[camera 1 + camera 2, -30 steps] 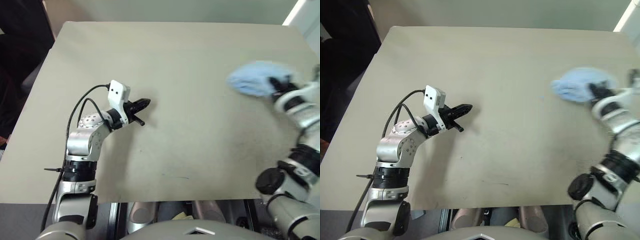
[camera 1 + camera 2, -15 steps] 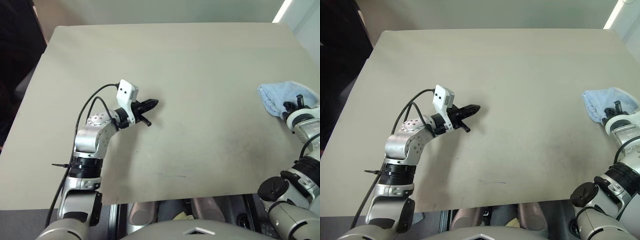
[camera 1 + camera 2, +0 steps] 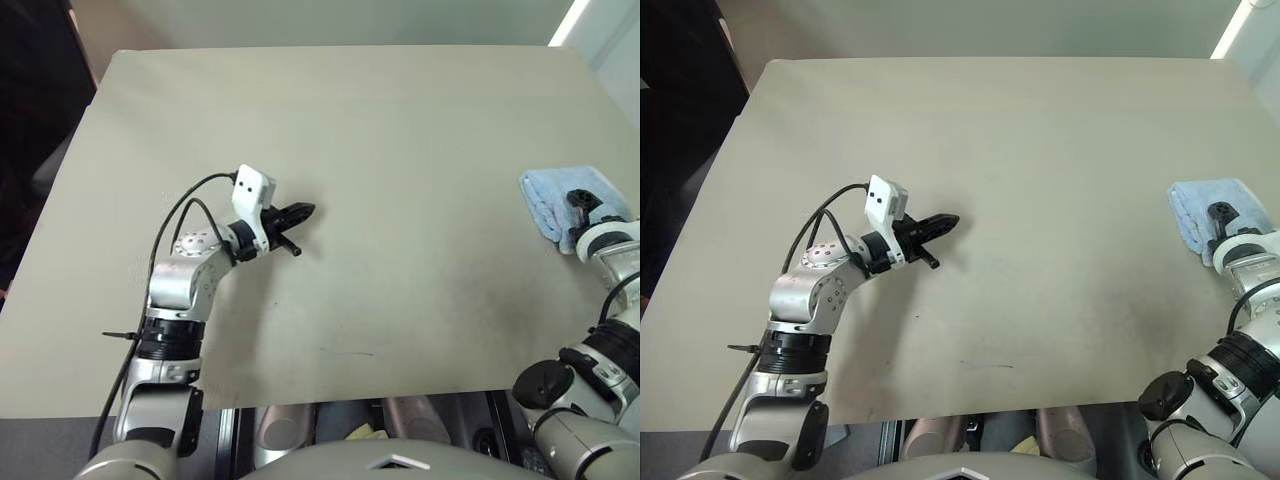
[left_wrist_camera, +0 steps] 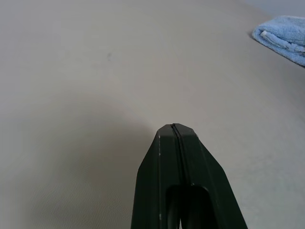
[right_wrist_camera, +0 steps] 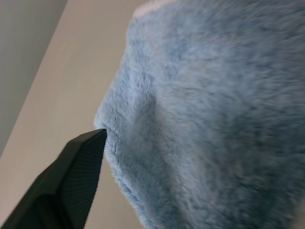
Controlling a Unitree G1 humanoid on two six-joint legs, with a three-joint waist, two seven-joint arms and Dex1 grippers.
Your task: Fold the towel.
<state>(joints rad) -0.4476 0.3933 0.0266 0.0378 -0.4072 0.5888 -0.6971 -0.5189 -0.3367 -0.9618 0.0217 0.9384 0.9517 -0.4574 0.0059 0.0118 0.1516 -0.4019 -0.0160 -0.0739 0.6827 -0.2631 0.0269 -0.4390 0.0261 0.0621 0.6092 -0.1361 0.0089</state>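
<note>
Two arms reach over one plain beige table point(image 3: 400, 130). Well to the right, close to the table's right edge, lies the towel point(image 3: 560, 195), a light blue bundle folded into a compact stack, its layered edges showing on the side that faces the left arm. Its near right part is hidden behind the right gripper point(image 3: 585, 203) and wrist, so its full outline cannot be made out, and no loop tag is visible.

From the head views the right gripper shows as a dark shape resting over the towel's near right corner, with its fingers too small and foreshortened to separate. In the right wrist view one ribbed black finger point(image 5: 71, 186) stands just at the fuzzy edge of the cloth point(image 5: 214, 119), with table surface beside it; the second finger is cut off from that picture. The fingers appear spread apart and released, with no cloth pinched between them, though whether the finger actually touches the pile is hard to say.

On the left half of the table, the left gripper point(image 3: 300, 211) hovers low over bare surface, pointing toward the right, well apart from the towel. Its two fingers are pressed together tip to tip, clenched on nothing.
</note>
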